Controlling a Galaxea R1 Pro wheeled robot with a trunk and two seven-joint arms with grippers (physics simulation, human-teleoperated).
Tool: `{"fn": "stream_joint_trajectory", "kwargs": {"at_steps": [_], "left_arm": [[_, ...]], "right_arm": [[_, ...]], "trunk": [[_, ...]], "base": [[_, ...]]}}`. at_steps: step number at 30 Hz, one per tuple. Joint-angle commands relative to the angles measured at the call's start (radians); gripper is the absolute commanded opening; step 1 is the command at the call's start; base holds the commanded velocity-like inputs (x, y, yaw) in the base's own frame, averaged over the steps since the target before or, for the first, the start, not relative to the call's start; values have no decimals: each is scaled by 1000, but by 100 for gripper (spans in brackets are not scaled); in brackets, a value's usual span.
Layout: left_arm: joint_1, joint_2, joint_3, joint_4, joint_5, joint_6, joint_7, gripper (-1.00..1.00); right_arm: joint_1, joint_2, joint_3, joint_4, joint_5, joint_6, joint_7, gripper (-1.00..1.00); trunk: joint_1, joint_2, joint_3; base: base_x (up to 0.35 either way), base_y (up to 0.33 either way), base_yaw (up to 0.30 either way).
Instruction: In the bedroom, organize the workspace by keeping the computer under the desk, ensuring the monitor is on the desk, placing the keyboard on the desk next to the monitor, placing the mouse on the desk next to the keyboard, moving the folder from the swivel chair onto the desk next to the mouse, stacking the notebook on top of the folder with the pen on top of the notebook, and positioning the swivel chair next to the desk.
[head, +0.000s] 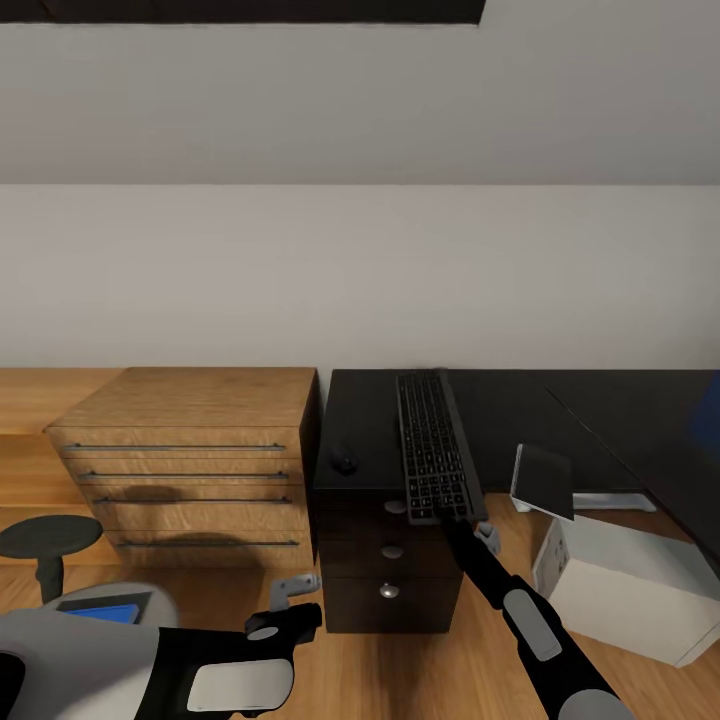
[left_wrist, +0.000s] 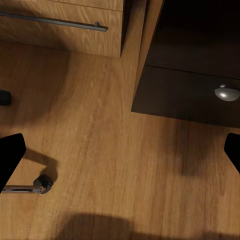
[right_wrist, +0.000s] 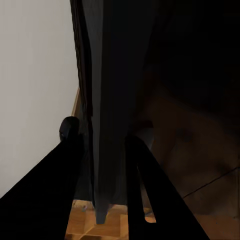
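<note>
The keyboard (head: 432, 450) points lengthwise away from me over the black desk (head: 520, 410), its near end past the front edge. My right gripper (head: 452, 518) is shut on that near end; in the right wrist view the keyboard's thin edge (right_wrist: 107, 125) runs between both fingers (right_wrist: 60, 185). The mouse (head: 344, 462) sits on the desk beside the keyboard. The light grey computer (head: 625, 585) stands under the desk, with a small grey flat thing, perhaps the notebook (head: 543, 480), tilted on it. The blue folder (head: 100, 612) lies on the swivel chair, by the armrest (head: 50, 536). My left gripper (head: 288, 598) hangs open over the floor.
A light wood cabinet (head: 190, 460) with long metal handles stands against the desk's black drawer unit (head: 390, 585). The left wrist view shows wood floor (left_wrist: 105, 150), a drawer knob (left_wrist: 226, 92) and a chair wheel (left_wrist: 42, 182). Something blue on the desk, perhaps the monitor's screen, shows at far right.
</note>
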Motion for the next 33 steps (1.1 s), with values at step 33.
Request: {"fn": "stream_joint_trajectory", "kwargs": {"at_steps": [33], "left_arm": [[-2, -1, -2, -1, 5, -8, 1, 100]], "right_arm": [[1, -1, -6, -102, -7, 6, -5, -100]], "trunk": [[-107, 195, 87]], "base": [[0, 0, 0]]}}
